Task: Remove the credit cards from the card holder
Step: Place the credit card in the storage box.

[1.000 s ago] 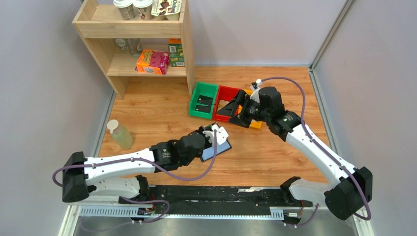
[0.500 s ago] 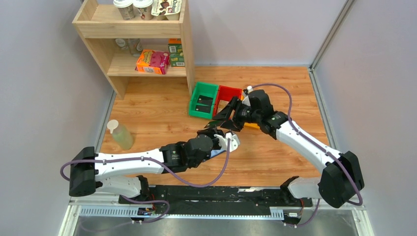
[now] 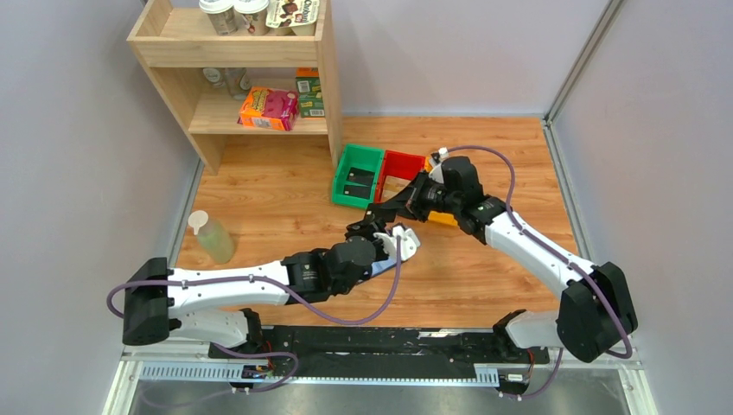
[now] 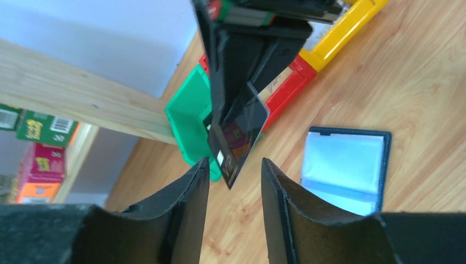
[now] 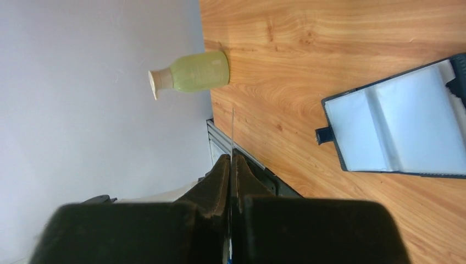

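Observation:
A dark credit card (image 4: 237,137) hangs upright, pinched at its top by my right gripper (image 5: 231,159), which is shut on it; the right wrist view shows that card edge-on (image 5: 232,132). My left gripper (image 4: 235,164) is open just below, the card's lower corner dipping between its fingers (image 4: 192,187) without touching them. The navy card holder (image 4: 346,165) lies open on the table to the right of the card, its pale blue pockets up (image 5: 406,126). From above, the two grippers meet at mid-table, right (image 3: 383,211) over left (image 3: 373,228), and the holder is mostly hidden under them.
Green bin (image 3: 341,177) with dark cards inside, red bin (image 3: 404,157) and a yellow bin (image 3: 447,219) stand behind the grippers. A wooden shelf (image 3: 233,78) with boxes is at the back left. A pale green bottle (image 3: 210,236) stands by the left wall.
My right gripper swung in from over the bins and shut on the card. My left gripper, which was shut on that card, has opened and let it go.

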You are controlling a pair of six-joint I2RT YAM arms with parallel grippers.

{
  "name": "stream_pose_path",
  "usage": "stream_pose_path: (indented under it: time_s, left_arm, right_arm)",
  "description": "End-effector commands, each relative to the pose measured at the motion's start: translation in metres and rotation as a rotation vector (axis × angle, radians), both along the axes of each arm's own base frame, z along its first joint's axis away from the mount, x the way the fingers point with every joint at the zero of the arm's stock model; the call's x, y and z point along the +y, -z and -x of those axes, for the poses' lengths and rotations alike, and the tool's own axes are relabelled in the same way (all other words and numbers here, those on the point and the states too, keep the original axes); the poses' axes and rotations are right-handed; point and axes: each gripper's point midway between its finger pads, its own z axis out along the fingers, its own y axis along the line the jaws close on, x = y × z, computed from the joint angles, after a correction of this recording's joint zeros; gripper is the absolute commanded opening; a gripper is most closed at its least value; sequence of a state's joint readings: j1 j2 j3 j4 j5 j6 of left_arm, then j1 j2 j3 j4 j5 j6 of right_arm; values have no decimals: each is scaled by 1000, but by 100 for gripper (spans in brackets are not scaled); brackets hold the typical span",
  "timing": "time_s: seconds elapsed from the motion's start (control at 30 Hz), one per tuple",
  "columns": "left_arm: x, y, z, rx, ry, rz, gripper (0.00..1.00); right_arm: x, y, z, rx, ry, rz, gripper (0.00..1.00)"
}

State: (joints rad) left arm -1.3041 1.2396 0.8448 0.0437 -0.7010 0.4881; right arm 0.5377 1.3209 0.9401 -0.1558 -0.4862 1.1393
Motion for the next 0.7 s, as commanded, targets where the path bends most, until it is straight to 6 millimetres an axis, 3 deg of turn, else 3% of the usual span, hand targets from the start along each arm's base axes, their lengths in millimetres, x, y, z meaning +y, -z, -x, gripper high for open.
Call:
stream_pose_path:
  time_s: [0.0,0.13,0.23,0.4,0.47,0.5,0.53,0.6,0.67]
  left_arm:
    - [14,-26,-5,124,-113,300,50]
    - [35,-23,-12,300,-165,512,60]
    - [52,-30,-22,404,-200,711,62]
    - [73,-23,-40,591,-265,1048,63]
    - [70,-23,-39,667,-230,1155,64]
    - [63,-35,-37,682,-168,1213,63]
    - [64,-28,-38,722,-181,1255,63]
    - [55,-45,-35,740,-83,1358,63]
    - [49,-49,-33,766,-37,1408,64]
  right_arm:
    - [-7,-11,-14,-83,10,-65,0]
    - [-13,-18,-21,-182,31,-118,0]
    - [-18,-23,-22,-231,46,-148,0]
    - [-19,-38,-19,-313,34,-225,0]
    - [-19,-44,-16,-343,35,-253,0]
    - [-19,-46,-15,-353,35,-263,0]
    - [-20,-49,-15,-364,38,-272,0]
    - [-21,-51,-12,-374,37,-286,0]
    - [-21,-53,-12,-381,36,-297,0]
